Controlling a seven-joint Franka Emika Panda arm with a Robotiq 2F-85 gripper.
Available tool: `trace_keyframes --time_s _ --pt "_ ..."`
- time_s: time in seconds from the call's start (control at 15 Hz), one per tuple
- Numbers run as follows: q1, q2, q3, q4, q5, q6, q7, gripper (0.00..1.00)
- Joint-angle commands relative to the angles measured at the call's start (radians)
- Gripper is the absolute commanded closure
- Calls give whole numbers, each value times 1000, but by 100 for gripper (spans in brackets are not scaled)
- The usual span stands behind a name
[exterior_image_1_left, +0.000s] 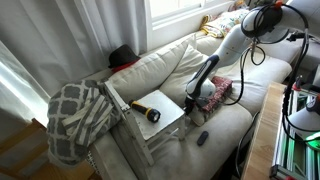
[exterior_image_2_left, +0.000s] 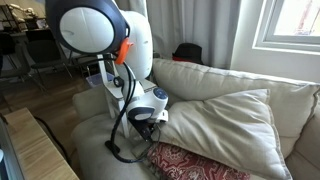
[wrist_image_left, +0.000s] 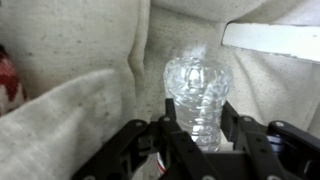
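In the wrist view a clear ribbed plastic bottle stands between my black fingers, with my gripper shut on its sides. Cream couch cushions lie behind it. In both exterior views the gripper hangs low over the couch seat, next to a red patterned cushion. I cannot make out the bottle itself in either exterior view.
A small white chair on the seat carries a yellow and black flashlight. A dark remote lies near the front edge. A patterned blanket drapes the armrest. A large cream pillow leans on the backrest.
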Motion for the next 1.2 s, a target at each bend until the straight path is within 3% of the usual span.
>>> trace_keyframes --time_s 0.0,0.27,0.6,0.87,0.93,1.0,1.07,1.13 --pt "-199 -39 93 -141 -38 66 -130 80" --pt "-377 -102 164 -312 -111 155 -200 80" --pt "-524 -170 210 -452 -236 254 -191 80" --pt "-468 -245 167 -469 -242 246 -103 80" --pt "-440 -258 158 -466 -238 240 -84 74" --pt "-388 -269 142 -451 -231 227 -58 31" --pt "-337 -272 127 -435 -226 208 -33 37" --pt "-284 -276 107 -416 -223 187 -8 36"
